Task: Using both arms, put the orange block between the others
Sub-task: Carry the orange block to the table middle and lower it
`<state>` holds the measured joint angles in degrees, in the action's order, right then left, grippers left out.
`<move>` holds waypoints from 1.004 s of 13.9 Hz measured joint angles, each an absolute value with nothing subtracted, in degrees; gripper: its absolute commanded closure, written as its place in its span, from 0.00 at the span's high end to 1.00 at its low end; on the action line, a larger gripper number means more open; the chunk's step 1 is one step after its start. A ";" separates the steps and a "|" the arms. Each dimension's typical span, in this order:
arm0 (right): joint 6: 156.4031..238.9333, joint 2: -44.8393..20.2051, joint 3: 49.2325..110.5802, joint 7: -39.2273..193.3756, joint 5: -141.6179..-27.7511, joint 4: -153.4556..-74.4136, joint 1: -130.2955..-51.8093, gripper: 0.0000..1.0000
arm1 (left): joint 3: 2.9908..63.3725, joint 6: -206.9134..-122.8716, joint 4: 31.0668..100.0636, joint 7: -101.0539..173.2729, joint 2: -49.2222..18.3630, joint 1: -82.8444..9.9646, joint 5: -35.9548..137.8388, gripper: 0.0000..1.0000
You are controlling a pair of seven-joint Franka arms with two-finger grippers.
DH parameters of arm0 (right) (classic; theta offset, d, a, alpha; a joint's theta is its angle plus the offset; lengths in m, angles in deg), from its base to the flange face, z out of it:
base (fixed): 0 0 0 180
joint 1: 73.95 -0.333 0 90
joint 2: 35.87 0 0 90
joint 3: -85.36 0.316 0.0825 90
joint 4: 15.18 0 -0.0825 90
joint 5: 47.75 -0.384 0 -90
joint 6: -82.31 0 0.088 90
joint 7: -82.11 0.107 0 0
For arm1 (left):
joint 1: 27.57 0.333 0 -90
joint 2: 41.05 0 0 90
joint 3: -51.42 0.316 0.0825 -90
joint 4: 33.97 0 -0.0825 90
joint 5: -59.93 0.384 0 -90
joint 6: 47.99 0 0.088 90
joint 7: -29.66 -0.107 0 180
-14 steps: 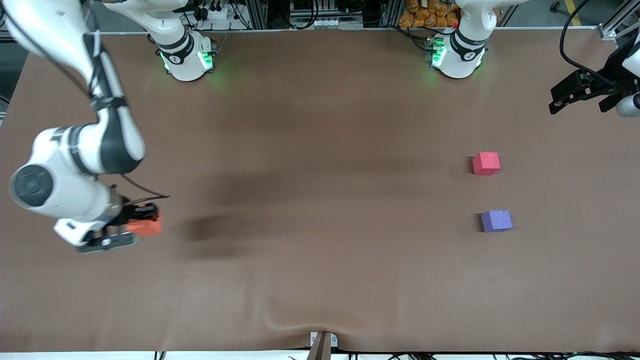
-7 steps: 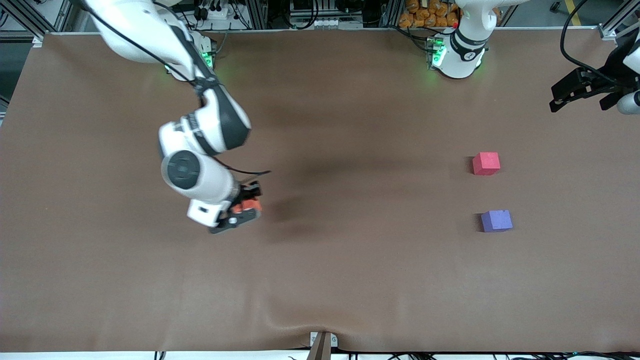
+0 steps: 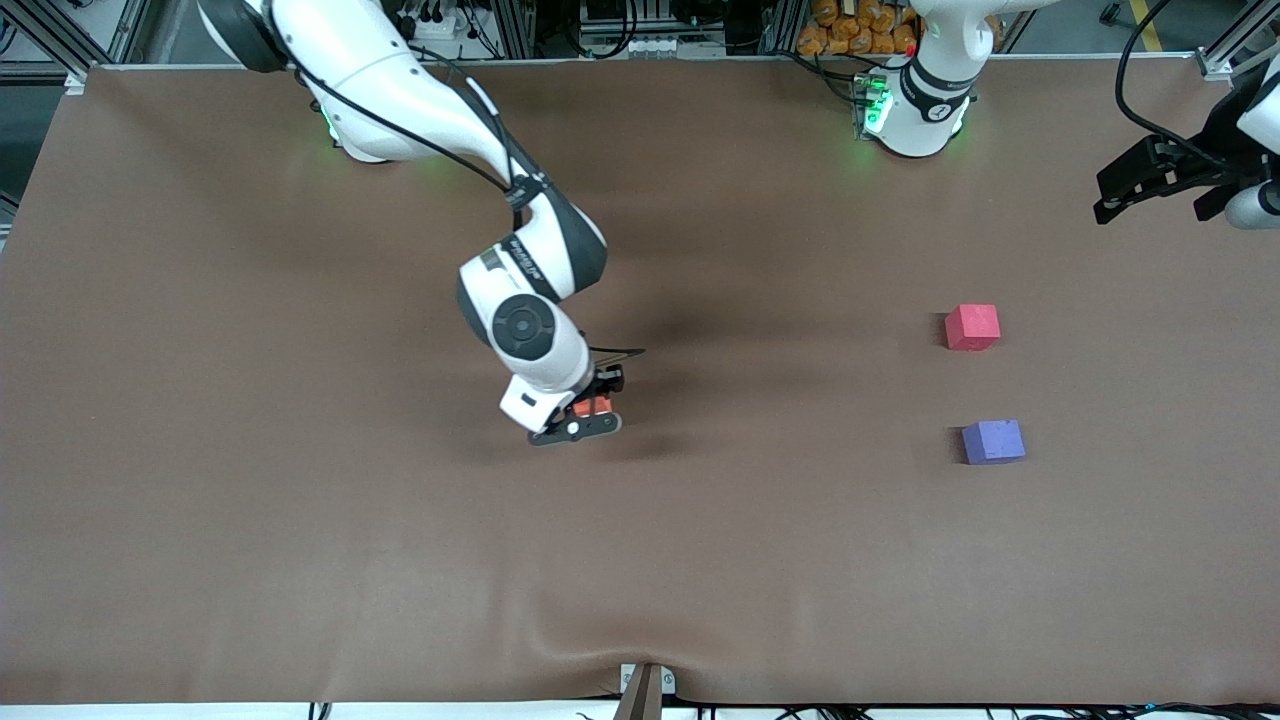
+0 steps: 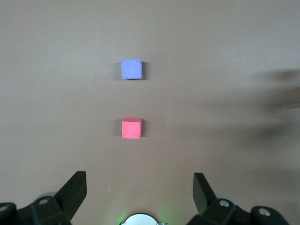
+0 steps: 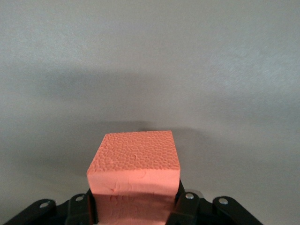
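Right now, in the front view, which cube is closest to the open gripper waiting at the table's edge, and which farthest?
From the left gripper:
1. Pinkish-red cube, toward the left arm's end.
2. Purple-blue cube, nearer the camera.
3. Orange block, mid-table in the right gripper.

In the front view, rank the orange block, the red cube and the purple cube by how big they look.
1. Purple cube and red cube: look alike.
2. Orange block: smallest showing, but mostly hidden in the right claw, so its rank is unsure.

My two arms are glossy white jointed shells with dark grey joint bands, thin black cables clipped alongside, round bases glowing green, and matte black two-finger grippers with small silver screws.
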<state>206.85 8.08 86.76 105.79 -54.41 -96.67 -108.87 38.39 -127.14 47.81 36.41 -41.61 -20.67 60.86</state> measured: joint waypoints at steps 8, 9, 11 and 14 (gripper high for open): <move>206.62 11.63 86.41 108.01 -55.56 -95.84 -108.91 0.00 | 38.36 -126.52 48.11 36.41 -41.60 -20.67 60.86 1.00; 206.60 11.83 86.40 108.46 -55.56 -95.54 -108.91 0.10 | 38.36 -126.52 48.11 36.41 -41.60 -20.67 60.85 1.00; 206.47 11.91 86.38 108.64 -55.56 -95.38 -108.91 0.97 | 38.51 -126.52 48.11 36.41 -41.60 -20.65 60.86 1.00; 206.50 12.03 86.41 108.66 -55.56 -95.30 -108.93 1.00 | 38.89 -127.19 48.29 36.41 -41.58 -20.54 60.86 1.00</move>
